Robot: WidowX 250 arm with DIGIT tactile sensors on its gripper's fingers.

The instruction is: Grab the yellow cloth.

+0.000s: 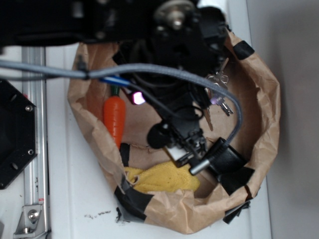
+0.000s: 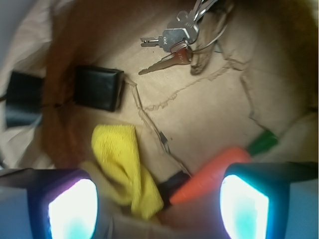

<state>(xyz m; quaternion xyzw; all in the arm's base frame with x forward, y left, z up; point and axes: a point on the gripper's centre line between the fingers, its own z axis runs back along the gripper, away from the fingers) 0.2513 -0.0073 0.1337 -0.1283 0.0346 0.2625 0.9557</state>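
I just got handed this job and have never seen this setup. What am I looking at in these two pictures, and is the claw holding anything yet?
The outside camera looks down on a black robot arm reaching into a crumpled brown paper bag. The other picture comes from a camera on the arm's wrist: the two glowing shapes at the bottom are the fingers of its claw, spread apart and empty. Inside the bag lie the yellow cloth, an orange toy carrot and a bunch of keys. Black tape patches the bag. Nothing is held.
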